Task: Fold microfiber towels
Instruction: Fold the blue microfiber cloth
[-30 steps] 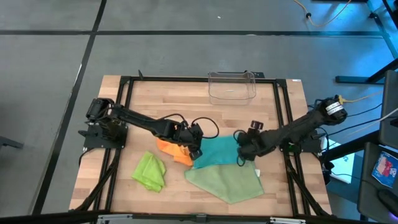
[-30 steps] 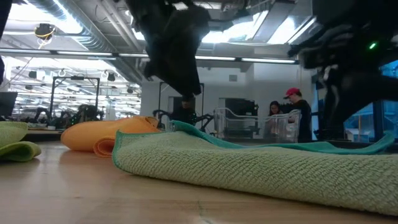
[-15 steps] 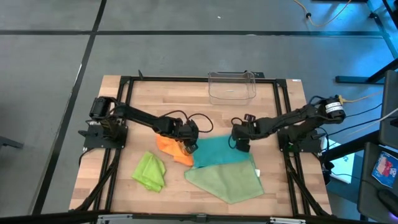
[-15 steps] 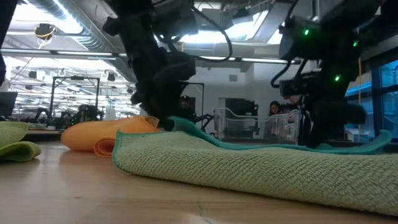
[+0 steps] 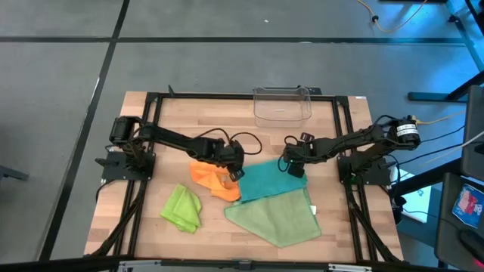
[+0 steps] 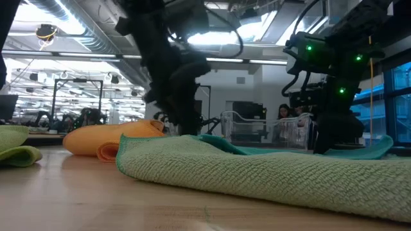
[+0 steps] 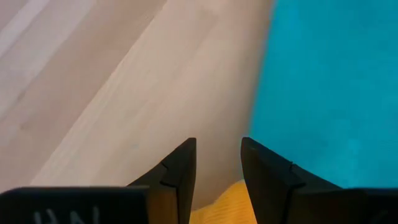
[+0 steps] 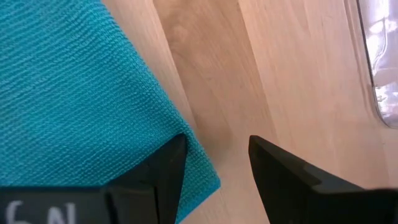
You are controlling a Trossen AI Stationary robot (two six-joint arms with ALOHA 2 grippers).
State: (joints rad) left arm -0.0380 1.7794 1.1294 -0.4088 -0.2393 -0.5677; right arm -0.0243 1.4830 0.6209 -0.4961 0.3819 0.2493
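both grippers have shifted toward the far edge of the teal towel point(image 5: 266, 181), which lies flat over the sage towel point(image 5: 276, 217) beside the orange towel point(image 5: 210, 180), left gripper point(image 5: 234, 174) and right gripper point(image 5: 296, 171) parted, gripping nothing, above the tabletop point(image 5: 189, 121).

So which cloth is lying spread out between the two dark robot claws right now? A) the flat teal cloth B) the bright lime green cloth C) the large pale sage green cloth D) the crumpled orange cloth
A: from above, the flat teal cloth lies between the left gripper and the right gripper, each at one of its far corners, with their fingers apart and nothing between them.
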